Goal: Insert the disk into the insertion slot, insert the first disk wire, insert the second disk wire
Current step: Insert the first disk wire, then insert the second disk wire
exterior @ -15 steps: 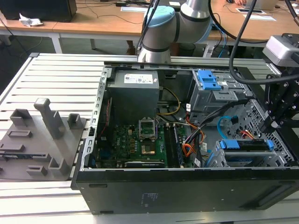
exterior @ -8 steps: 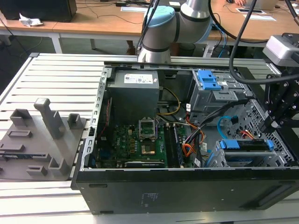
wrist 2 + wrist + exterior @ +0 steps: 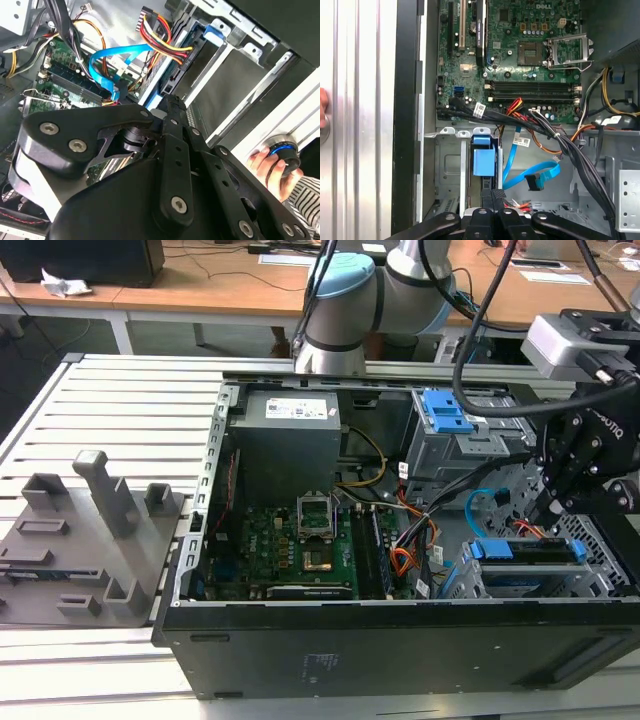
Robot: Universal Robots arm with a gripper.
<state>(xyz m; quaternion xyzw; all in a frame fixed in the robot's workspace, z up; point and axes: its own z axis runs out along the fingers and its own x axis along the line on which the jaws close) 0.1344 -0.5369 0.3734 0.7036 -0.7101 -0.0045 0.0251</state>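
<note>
The disk (image 3: 545,552) sits down in the slot (image 3: 610,585), blue frame (image 3: 490,550) showing at both ends, dark top edge level with the silver perforated cage. Right over it hangs the gripper (image 3: 545,512), black and angular. In the first wrist view its fingers (image 3: 493,196) are drawn tight together. The first wire (image 3: 528,530), thin orange and red strands, is right at the tips, and I can't tell whether anything is pinched between them. Just beside it the second wire (image 3: 478,502), flat and light blue, loops up loose, its small plug (image 3: 536,182) hanging free in the first wrist view. Further out there's a taller grey bay (image 3: 450,455) with a blue latch (image 3: 445,410), then the green motherboard (image 3: 280,550) and a boxy grey power supply (image 3: 285,445). All of it lies inside an open black case (image 3: 400,650) on its side. The case rests on a ribbed aluminium table (image 3: 120,400), slats running lengthwise. On the exterior view's left stands a grey moulded fixture (image 3: 90,540) with upright blocks. The arm (image 3: 345,300), pale blue and silver, rises behind the case, with wooden desks (image 3: 200,285) beyond. In the second wrist view a hand (image 3: 267,167) rests on a round blue-ringed knob (image 3: 284,150).
</note>
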